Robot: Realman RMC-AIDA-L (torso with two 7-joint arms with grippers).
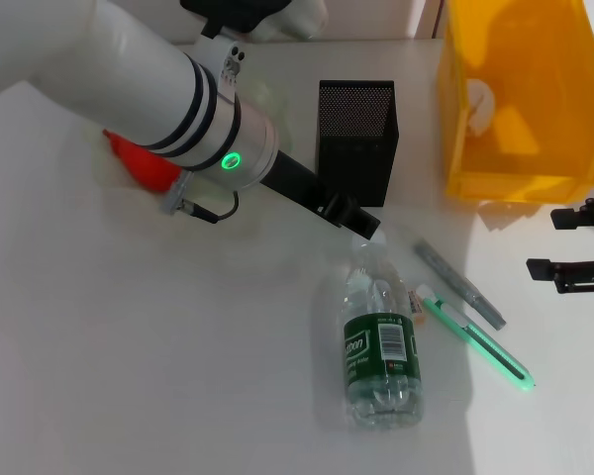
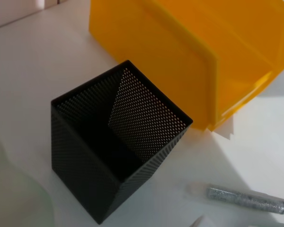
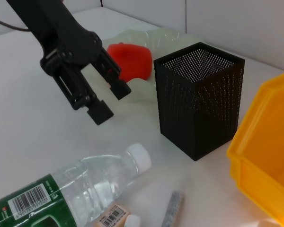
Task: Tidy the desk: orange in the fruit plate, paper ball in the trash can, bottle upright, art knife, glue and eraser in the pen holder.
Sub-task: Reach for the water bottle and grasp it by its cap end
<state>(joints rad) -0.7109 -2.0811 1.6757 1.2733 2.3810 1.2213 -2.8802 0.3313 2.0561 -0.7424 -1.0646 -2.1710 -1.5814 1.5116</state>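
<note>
The orange (image 3: 130, 60) already sits in the fruit plate (image 3: 173, 38), and something white shows through the trash can (image 1: 520, 99) wall — likely the paper ball. So the bottle (image 1: 379, 354) looks to be the step in hand: it lies flat on the desk, cap toward the pen holder (image 1: 357, 139). The left gripper (image 3: 99, 92) hovers just above the cap end, fingers apart, holding nothing. The right gripper (image 1: 579, 259) waits at the desk's right edge; its fingers stand open. Next, the left needs to drop, close round the neck and tip the bottle up — the art knife (image 1: 475, 339), glue (image 1: 459, 284) and eraser (image 1: 415, 303) lie just beside it.
</note>
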